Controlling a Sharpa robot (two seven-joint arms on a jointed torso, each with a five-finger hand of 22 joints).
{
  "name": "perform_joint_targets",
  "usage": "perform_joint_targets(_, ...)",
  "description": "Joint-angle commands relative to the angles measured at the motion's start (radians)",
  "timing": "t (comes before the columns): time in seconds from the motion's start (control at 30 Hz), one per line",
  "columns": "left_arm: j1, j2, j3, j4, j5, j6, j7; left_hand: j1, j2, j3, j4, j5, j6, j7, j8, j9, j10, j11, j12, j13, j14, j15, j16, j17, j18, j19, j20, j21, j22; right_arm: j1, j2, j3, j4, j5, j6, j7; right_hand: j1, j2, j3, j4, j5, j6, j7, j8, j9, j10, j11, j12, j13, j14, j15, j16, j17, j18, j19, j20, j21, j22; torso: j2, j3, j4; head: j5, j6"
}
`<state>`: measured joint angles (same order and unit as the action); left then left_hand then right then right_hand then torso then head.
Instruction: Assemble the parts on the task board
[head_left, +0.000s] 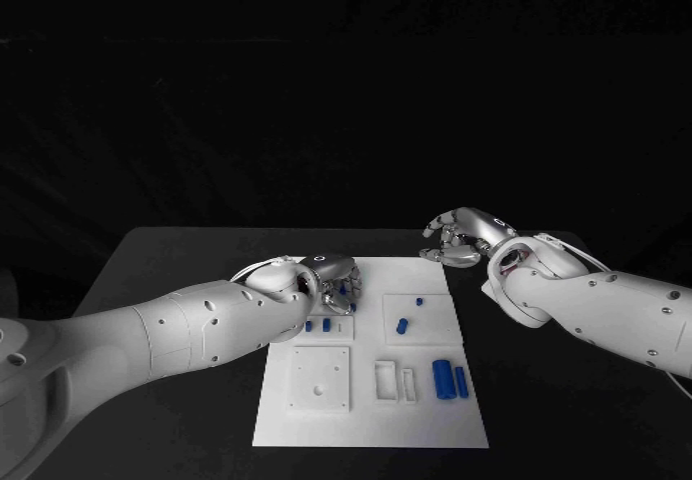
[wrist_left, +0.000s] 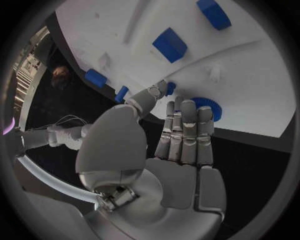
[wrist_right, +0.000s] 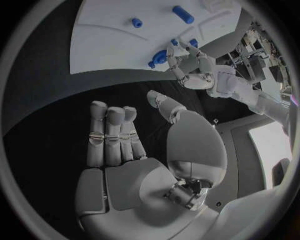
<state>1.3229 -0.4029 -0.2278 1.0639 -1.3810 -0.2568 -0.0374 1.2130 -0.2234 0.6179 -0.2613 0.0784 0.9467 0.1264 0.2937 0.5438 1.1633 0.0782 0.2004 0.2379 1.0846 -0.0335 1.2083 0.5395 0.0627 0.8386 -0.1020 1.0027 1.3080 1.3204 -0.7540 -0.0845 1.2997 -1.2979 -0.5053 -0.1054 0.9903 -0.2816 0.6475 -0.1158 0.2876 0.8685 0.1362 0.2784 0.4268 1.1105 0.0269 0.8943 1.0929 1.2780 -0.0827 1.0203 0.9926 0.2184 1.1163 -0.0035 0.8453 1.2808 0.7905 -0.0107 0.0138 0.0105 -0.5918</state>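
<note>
The left hand (head_left: 329, 275) hovers low over the task board's (head_left: 433, 425) far left corner, fingers straight and together, grasping nothing; a round blue gear (wrist_left: 205, 106) lies just beyond its fingertips (wrist_left: 188, 108), with small blue pegs (head_left: 317, 325) beside it. The right hand (head_left: 464, 237) hangs released over the desk (head_left: 173, 260) beyond the board's far right corner, clearly farther from the gear

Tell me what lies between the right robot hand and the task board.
Only bare black table, seen in the right wrist view between the right robot hand and the task board.
</note>
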Motion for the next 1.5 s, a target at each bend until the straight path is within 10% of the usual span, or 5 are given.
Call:
perform_joint_targets(0.03,-0.002,0.004,0.0,-0.007,-0.011,0.022,0.002,0.002,0.015,0.005,0.003,0.007,0.01,0.001,0.007,-0.001,0.01,0.001,-0.005,-0.001,0.007,0.002,0.005,0.001,0.032,0.006,-0.026,0.004,0.01,0.0,-0.001,0.0,0.003,-0.001,0.003,0.009,0.002,0.001,-0.005,-0.002,0.007,0.0,0.004,-0.001,0.0,0.008,-0.001,-0.005,-0.002,0.005,-0.001,-0.004,0.0,0.043,0.003,0.003,-0.003,-0.001,0.0,0.0,0.0005,-0.002,-0.003)
perform_joint_targets(1.5,-0.029,0.031,-0.012,-0.048,-0.008,0.042,0.017,-0.009,0.113,0.031,0.011,-0.008,0.108,-0.032,0.038,-0.012,0.13,-0.042,0.003,0.006,0.056,-0.042,0.077,0.01,0.034,0.041,-0.058,0.052,0.017,0.0,0.0,0.0,0.007,-0.001,0.006,0.009,-0.004,0.003,-0.012,-0.001,0.012,0.008,0.002,0.004,0.003,0.013,-0.003,-0.002,-0.012,0.01,-0.004,-0.007,0.003,0.043,0.008,0.001,-0.006,0.0,-0.002,0.0009,0.001,-0.01,-0.013)
